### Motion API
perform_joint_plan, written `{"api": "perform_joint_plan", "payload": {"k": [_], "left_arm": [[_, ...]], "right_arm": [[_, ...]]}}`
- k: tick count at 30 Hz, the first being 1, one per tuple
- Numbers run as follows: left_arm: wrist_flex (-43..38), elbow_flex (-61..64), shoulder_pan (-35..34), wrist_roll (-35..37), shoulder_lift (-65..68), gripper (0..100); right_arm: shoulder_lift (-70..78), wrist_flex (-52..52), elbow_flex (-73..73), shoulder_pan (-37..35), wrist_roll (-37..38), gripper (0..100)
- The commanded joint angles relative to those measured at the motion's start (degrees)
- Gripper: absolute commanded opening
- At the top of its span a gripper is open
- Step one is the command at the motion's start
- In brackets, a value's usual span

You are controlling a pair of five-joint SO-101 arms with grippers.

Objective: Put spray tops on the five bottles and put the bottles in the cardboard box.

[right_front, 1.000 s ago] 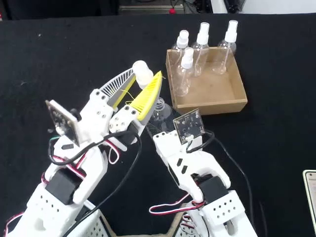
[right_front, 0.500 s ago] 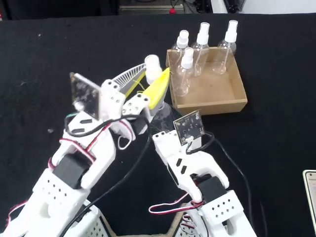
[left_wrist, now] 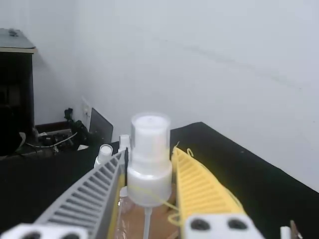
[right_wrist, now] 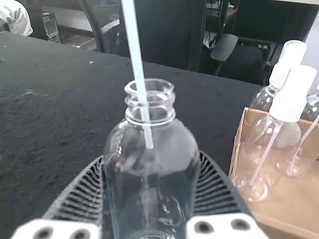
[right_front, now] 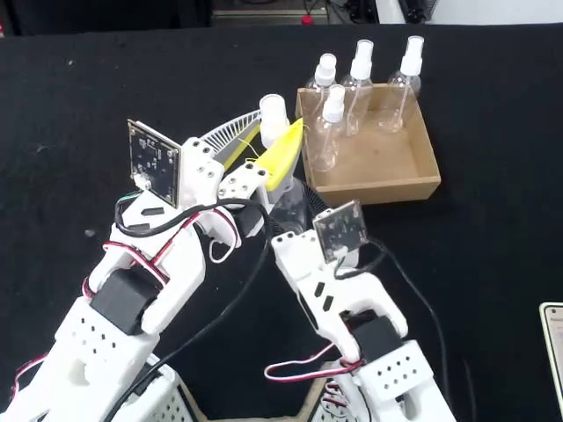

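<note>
The left fingers [left_wrist: 199,189] are clenched on a white spray top [left_wrist: 149,149], and its tube [right_wrist: 137,74] dips into the open neck of a clear bottle [right_wrist: 149,164]. The right fingers [right_wrist: 214,184] grasp that bottle upright over the black desk [right_front: 106,79]. Just beside it, the cardboard box [right_front: 374,189] holds four capped bottles [right_front: 356,79]. A white wall [left_wrist: 224,50] rises behind the desk.
</note>
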Motion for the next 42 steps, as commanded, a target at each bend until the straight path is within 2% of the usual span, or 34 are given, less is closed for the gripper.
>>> {"api": "perform_joint_plan", "payload": {"k": [1, 9, 13, 25, 29, 35, 40, 42], "left_arm": [[0.18, -3.74, 0.66, 0.62, 0.09, 12], [0.35, -3.3, 0.75, 0.62, 0.09, 13], [1.49, -3.56, 0.75, 0.62, 0.09, 19], [2.64, -4.26, 0.13, 0.09, -0.62, 19], [2.99, -5.23, -4.26, -6.68, -4.13, 19], [8.62, 1.71, -8.75, -11.16, -15.47, 19], [7.91, 17.19, -17.71, -13.63, -23.65, 19], [5.19, 23.96, -21.49, -13.45, -25.85, 19]], "right_arm": [[-7.43, -1.05, 2.07, -0.44, -0.35, 5.6], [-21.93, 6.86, 5.58, -0.44, -0.18, 1.6], [-21.58, 7.82, 5.41, -0.53, -0.09, 1.5], [-21.41, 7.74, 5.41, -0.44, -0.09, 1.5], [-21.41, 8.09, 5.41, -0.09, -0.09, 1.4], [-21.41, 8.09, 2.77, 9.41, -0.44, 1.4], [-21.41, 8.18, -0.13, 19.6, -0.53, 1.2], [-20.97, 8.18, -0.84, 23.65, -0.53, 1.5]]}}
